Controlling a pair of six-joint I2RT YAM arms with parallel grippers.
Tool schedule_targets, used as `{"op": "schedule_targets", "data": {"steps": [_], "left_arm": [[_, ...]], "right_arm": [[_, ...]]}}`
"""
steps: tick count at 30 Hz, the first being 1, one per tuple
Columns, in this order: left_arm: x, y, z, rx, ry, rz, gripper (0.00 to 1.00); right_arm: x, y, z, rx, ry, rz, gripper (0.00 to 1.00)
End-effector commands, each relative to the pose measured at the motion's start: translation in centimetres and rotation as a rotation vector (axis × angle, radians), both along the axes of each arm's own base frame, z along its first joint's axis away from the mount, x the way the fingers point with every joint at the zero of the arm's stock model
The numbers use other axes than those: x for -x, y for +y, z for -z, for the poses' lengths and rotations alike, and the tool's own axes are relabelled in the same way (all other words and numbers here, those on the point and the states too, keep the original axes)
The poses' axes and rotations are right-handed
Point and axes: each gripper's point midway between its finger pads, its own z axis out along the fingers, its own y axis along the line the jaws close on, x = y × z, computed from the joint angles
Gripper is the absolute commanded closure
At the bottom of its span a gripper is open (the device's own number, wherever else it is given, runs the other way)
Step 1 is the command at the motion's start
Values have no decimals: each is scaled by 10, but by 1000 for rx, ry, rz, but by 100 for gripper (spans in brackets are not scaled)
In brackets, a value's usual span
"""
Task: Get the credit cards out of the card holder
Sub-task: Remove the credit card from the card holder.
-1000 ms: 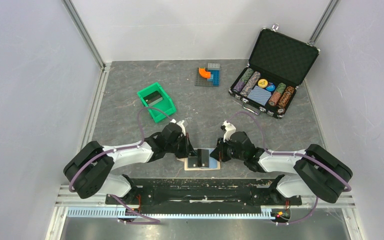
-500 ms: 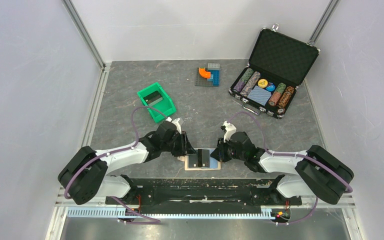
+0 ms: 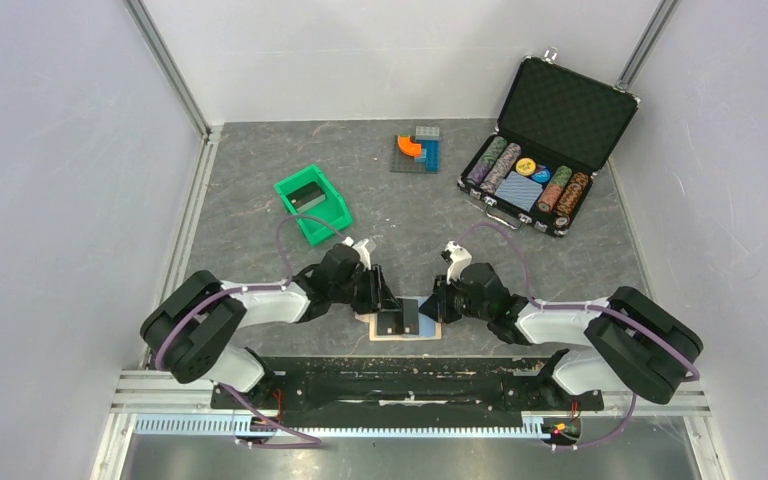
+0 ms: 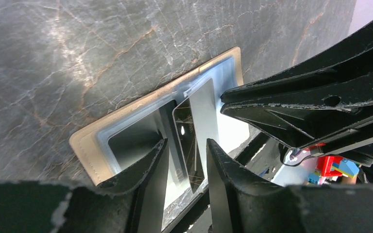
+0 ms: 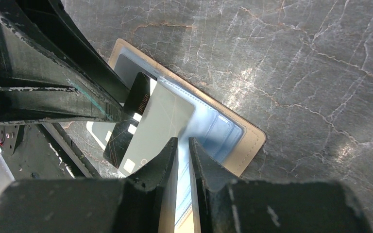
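- Tan-edged and spread open, the card holder [image 3: 400,322] lies flat near the middle of the tabletop's near edge, light blue pockets up.
- Two dark credit cards [image 3: 401,319] sit on it; one [image 4: 196,127] stands partly out of its pocket.
- The left gripper [image 4: 183,160] has its fingers apart on either side of that card's end, not clamped.
- The right gripper [image 5: 182,151] has fingers almost together over the holder's pocket; whether they pinch it I cannot tell.

No readable text, labels, brands or numbers anywhere, neither on the credit cards [image 5: 150,121] nor the card holder [image 5: 243,145]
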Motion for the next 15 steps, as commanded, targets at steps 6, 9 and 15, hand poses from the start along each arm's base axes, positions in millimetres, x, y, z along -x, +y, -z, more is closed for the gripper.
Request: {"op": "schedule_targets", "data": {"steps": [6, 9, 15], "left_arm": [[6, -21, -7, 113, 9, 37, 60], [7, -21, -8, 121, 12, 41, 68], [5, -11, -12, 58, -7, 23, 94]], "right_arm": [[8, -7, 14, 28, 37, 2, 84], [8, -8, 15, 30, 37, 2, 84], [8, -8, 14, 36, 30, 0, 84]]}}
